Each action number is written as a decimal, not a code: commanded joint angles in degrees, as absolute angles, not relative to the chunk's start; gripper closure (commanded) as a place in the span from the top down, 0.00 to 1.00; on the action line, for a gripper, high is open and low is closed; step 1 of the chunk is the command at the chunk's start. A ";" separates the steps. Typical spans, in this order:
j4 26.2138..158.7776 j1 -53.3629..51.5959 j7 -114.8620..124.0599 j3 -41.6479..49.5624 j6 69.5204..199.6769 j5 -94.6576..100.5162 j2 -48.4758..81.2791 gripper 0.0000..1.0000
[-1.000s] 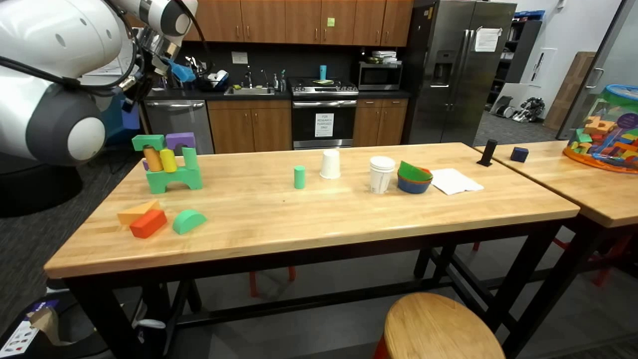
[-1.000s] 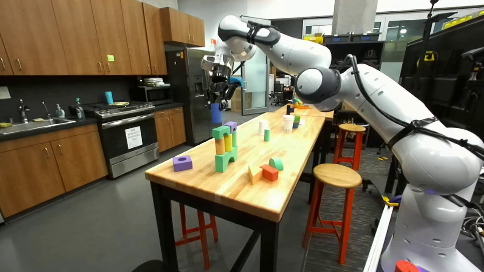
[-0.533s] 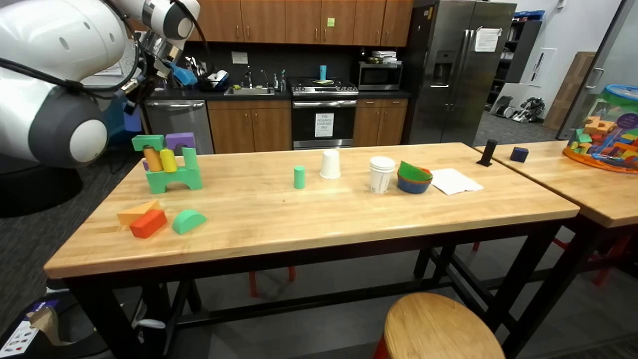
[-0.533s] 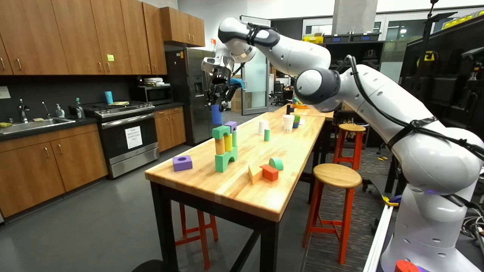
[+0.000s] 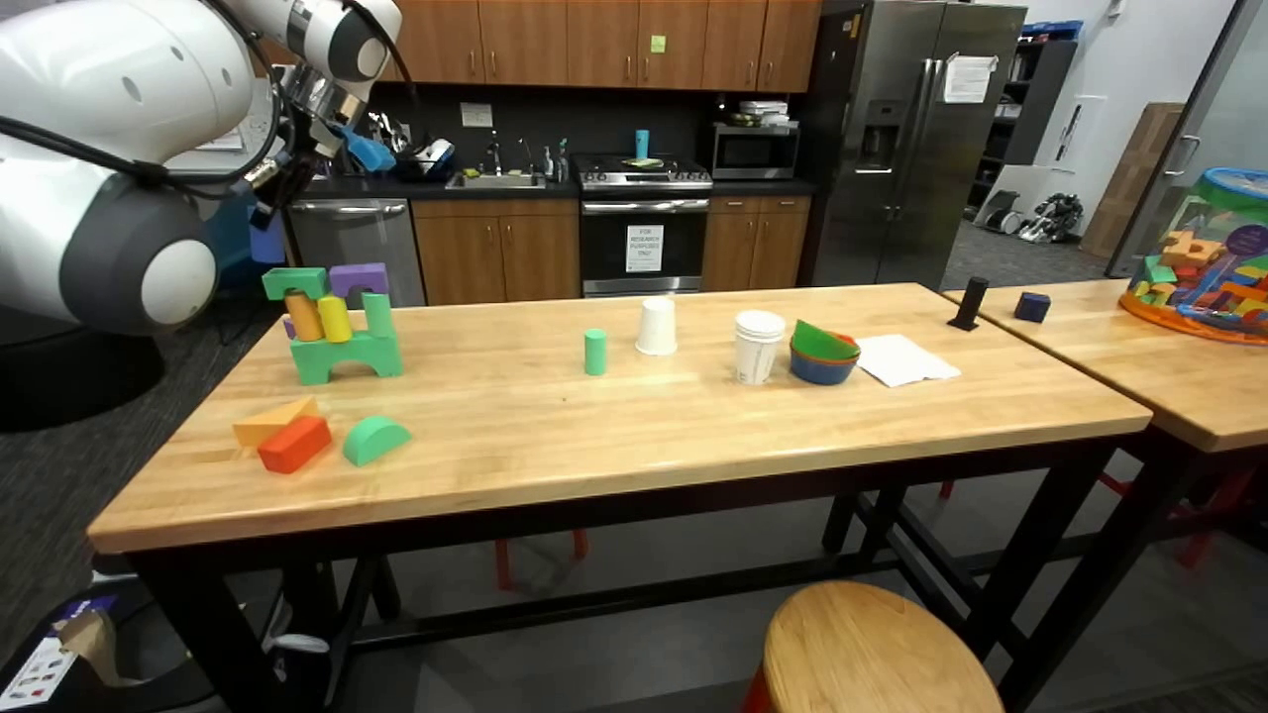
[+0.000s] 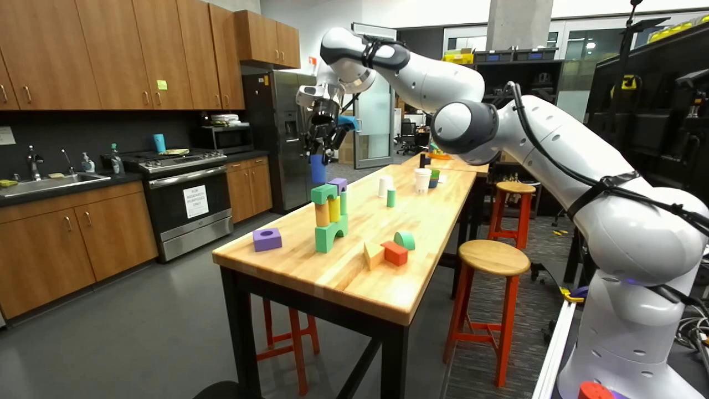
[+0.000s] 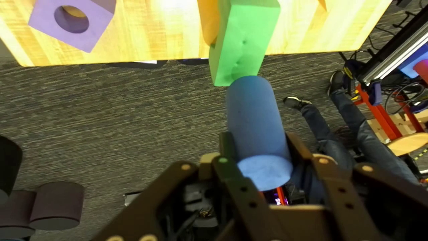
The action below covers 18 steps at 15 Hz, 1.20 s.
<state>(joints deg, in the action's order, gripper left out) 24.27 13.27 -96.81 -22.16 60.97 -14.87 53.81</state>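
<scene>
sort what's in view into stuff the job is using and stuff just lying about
Likely part of the job:
blue block, held between the fingers
block tower, close by
loose blocks, possibly

Seemingly just lying about:
white cups
bowls
sheet of paper
stools

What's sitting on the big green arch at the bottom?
On the bottom arch stand an orange cylinder, a yellow cylinder and a green upright block; above sit a green block and purple arch. Spots right under them are covered.
</scene>
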 commanded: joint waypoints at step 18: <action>24.48 12.99 -98.18 -20.96 60.17 -10.61 53.17 0.16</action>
